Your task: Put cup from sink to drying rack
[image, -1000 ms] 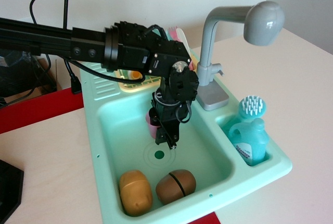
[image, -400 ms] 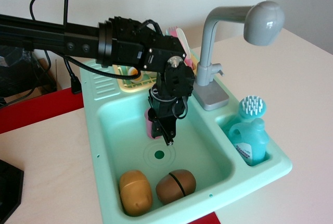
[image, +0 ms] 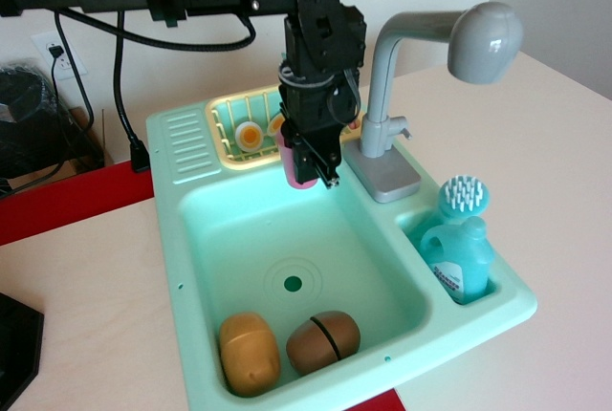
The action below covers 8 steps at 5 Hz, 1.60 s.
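Observation:
My gripper (image: 308,164) is shut on the small pink cup (image: 296,168) and holds it in the air above the back edge of the mint-green sink (image: 191,229). The cup hangs just in front of the pale yellow drying rack (image: 232,112), which sits at the sink's back left corner. The rack holds a fried-egg toy (image: 249,134). The arm hides the rack's right part. The basin's dark green drain dot (image: 293,284) lies below and in front of the cup.
The grey faucet (image: 402,57) stands close to the right of the gripper. A potato toy (image: 249,352) and a brown toy (image: 323,341) lie at the basin's front. A blue soap bottle (image: 458,258) and brush (image: 464,197) stand in the right compartment.
The gripper has risen out of the basin with the pink cup in it and moved back toward the drying rack.

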Each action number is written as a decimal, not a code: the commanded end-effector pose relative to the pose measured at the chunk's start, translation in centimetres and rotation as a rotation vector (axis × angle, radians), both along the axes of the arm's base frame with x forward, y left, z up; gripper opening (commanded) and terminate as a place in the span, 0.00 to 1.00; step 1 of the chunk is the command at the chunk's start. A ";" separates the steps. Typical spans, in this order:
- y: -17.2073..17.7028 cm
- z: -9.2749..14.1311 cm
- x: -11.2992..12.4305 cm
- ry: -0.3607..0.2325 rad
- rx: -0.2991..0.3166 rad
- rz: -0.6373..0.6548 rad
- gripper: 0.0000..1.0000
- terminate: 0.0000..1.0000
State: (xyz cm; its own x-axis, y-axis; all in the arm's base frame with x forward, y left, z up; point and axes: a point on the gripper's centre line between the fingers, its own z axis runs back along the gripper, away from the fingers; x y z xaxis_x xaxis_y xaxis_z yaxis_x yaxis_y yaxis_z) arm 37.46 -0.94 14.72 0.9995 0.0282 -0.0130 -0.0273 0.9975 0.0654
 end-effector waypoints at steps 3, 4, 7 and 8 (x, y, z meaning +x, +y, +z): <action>9.1 2.3 0.0 -0.078 0.051 0.178 0.00 0.00; 10.9 1.4 0.1 -0.069 0.061 0.215 0.00 0.00; 11.7 -2.2 0.3 -0.022 0.046 0.234 0.00 0.00; 11.6 -2.1 0.2 -0.019 0.024 0.266 0.00 0.00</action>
